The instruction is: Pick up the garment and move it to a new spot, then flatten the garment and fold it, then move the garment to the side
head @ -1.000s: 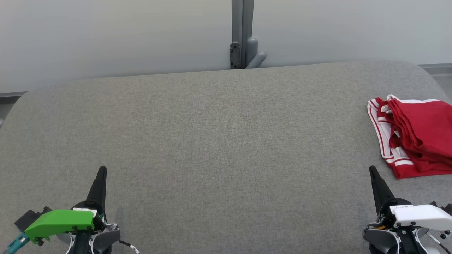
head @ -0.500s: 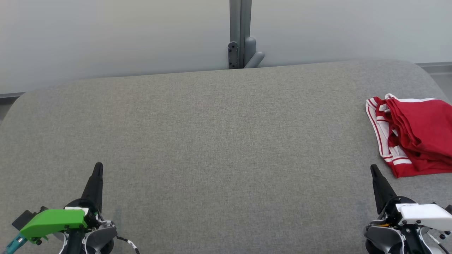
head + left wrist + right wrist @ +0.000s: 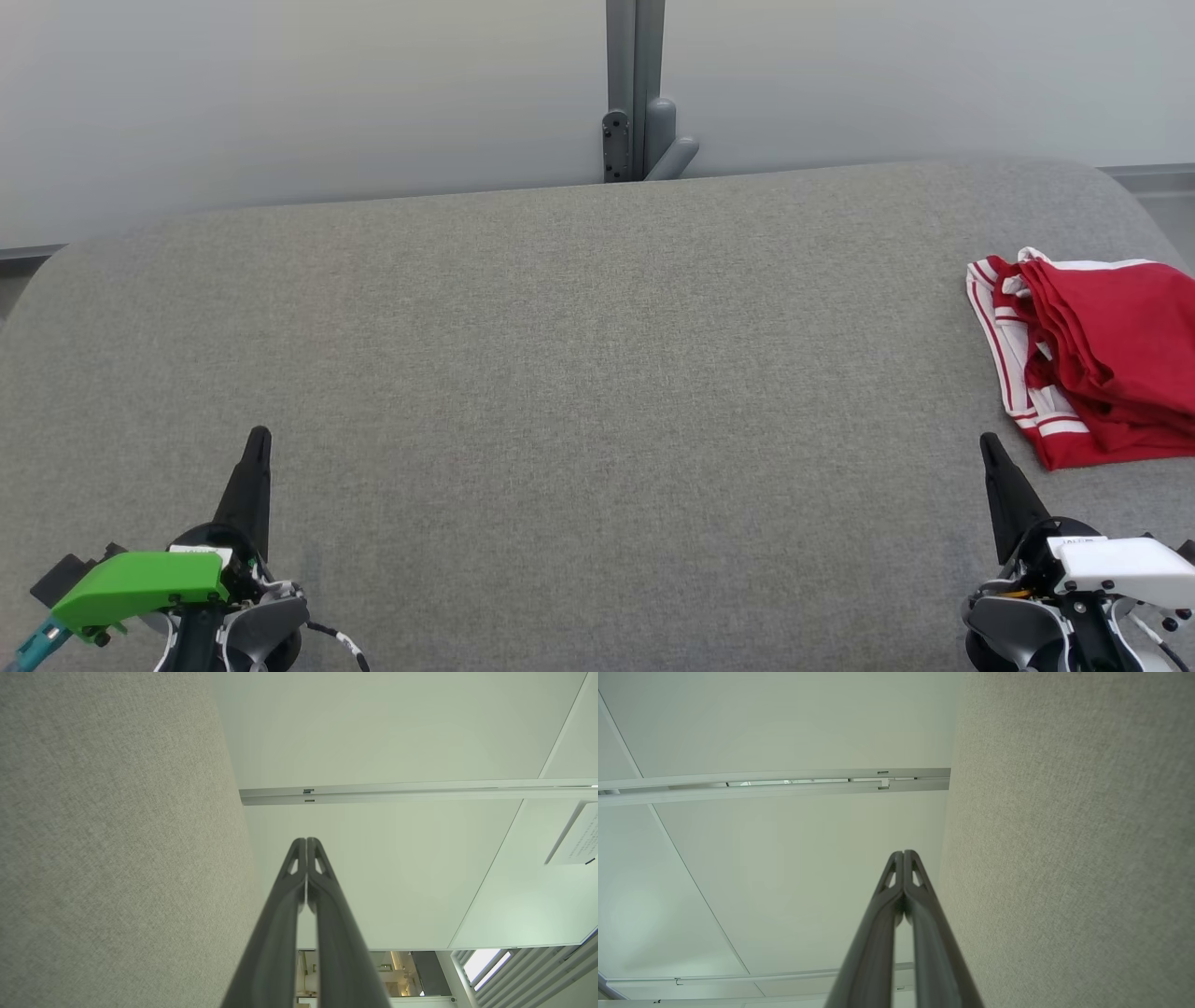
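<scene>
Garment point(image 3: 1102, 364), red with white stripes, lies folded in a layered stack at the far right of the grey surface point(image 3: 597, 373) in the head view and runs off that view's right edge. The left gripper point(image 3: 257, 443) sits at the lower left beneath a green cover point(image 3: 140, 583). Its fingers are pressed together, point up the view and hold nothing. The right gripper point(image 3: 988, 448) sits at the lower right beneath a white cover point(image 3: 1120, 565), closed the same way and empty. Its tip is near the garment's near corner but apart from it. Behind the surface stands a pale wall point(image 3: 280, 93) with a grey post point(image 3: 635, 84) at its middle.

In the left wrist view, the left gripper's point(image 3: 306, 842) two dark fingers meet at the tips with nothing between them. The surface point(image 3: 117, 835) lies on the left, the wall on the right, and a pale rail point(image 3: 397, 791) crosses the wall.

In the right wrist view, the right gripper's point(image 3: 903, 855) fingers are likewise closed on nothing. The surface point(image 3: 1064, 835) lies on the right and the wall on the left.
</scene>
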